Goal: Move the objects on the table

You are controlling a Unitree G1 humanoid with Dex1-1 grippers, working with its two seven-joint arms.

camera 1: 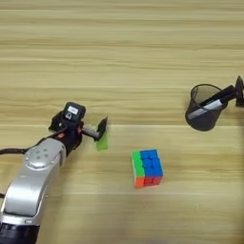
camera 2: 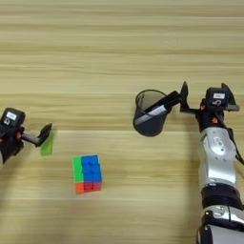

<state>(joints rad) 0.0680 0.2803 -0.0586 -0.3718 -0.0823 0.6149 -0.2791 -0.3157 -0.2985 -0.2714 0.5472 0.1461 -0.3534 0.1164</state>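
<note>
Puzzle cube (camera 1: 147, 167) sits nearest, low centre on the table (camera 1: 122, 57), untouched. Left gripper (camera 1: 101, 129) is at the green block (camera 1: 102, 142), grip unclear. Right gripper (camera 2: 184, 97) is beside the upright pen cup (camera 2: 151, 119) holding a marker (camera 2: 153, 110); grip open.

Looking across both views now, and nothing is showing up apart from the task's own things and the robot. No stray item is lying anywhere in frame, so there is nothing more to call here.
</note>
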